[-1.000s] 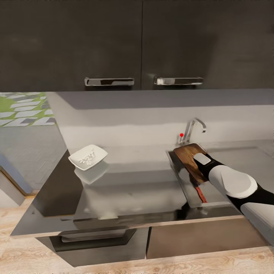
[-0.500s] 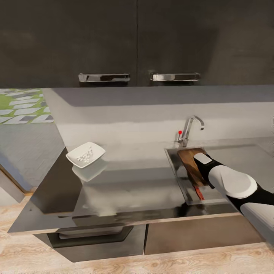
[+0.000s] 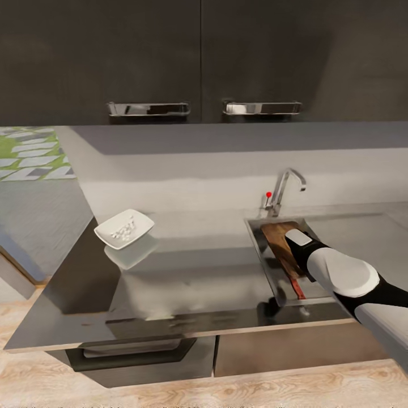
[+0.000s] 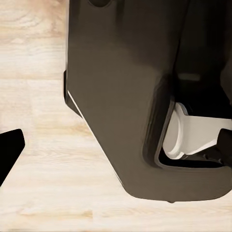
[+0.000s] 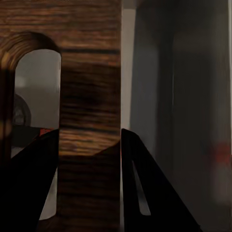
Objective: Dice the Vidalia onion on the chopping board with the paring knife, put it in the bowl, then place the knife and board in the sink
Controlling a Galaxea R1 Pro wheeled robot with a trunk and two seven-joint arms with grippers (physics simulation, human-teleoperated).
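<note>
**Board held over the sink basin, diced onion in the bowl**

Nearest the camera in the head view, pale wood floor [image 3: 170, 391] runs under the dark cabinets, and the right arm [image 3: 345, 275] reaches in from the lower right across the front edge of the grey bench [image 3: 187, 283]. Its right end effector [image 5: 89, 145] is closed on the board [image 3: 281, 249]: in the right wrist view the two dark fingers [image 5: 140, 183] sit on either side of the brown board's edge, near its arched handle cut-out. The board stands tilted inside the sink [image 3: 260, 255], its far end leaning toward the back of the basin. Just in front of it, the knife [image 3: 297, 287] lies on the basin floor, its red handle showing below the board. In the left wrist view, a dark fingertip [image 4: 9, 152] of the left end effector hangs over the wood floor beside the robot's dark base; whether it is wide or narrow cannot be told.

Farther along the bench, well apart from the sink toward the left end, the white bowl [image 3: 123, 229] holds pale onion pieces [image 3: 122, 229]. Behind the basin stands the chrome faucet [image 3: 283, 190] with its red knob. Beyond it are the grey backsplash and dark wall cabinets [image 3: 198, 56] with two chrome handles.
</note>
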